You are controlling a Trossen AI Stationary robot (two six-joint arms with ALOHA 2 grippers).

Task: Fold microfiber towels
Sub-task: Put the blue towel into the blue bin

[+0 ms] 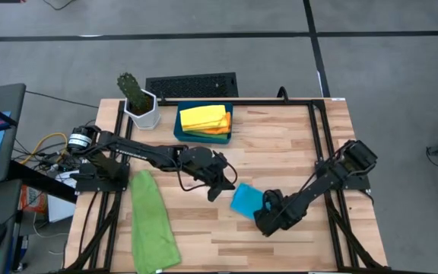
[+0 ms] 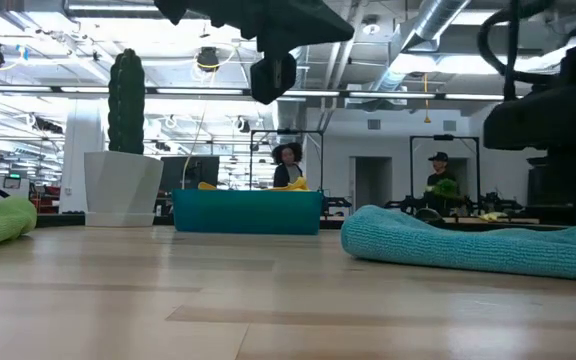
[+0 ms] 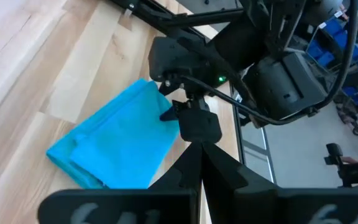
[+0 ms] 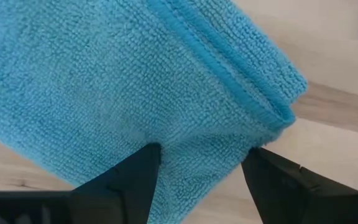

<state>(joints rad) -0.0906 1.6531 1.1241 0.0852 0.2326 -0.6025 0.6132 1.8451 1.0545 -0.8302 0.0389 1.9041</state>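
Observation:
A folded sky-blue microfiber towel lies flat on the wooden table right of centre. My right gripper points down at the towel's right end, open, both fingertips on the cloth. My left gripper is shut and hangs in the air just left of the blue towel, touching nothing. A green towel lies crumpled along the table's left side. A yellow towel and an orange towel lie folded in the teal tray. My right gripper comes from above, pointing down, with its open fingertips set on the top layer of the blue towel near a folded corner. The cloth between the tips puckers slightly. The towel lies flat on the table, several layers thick at that edge.
A white pot with a cactus stands at the far left, a black keyboard behind the tray. Bare wood lies in front of the blue towel and at the far right. People show in the room beyond the table.

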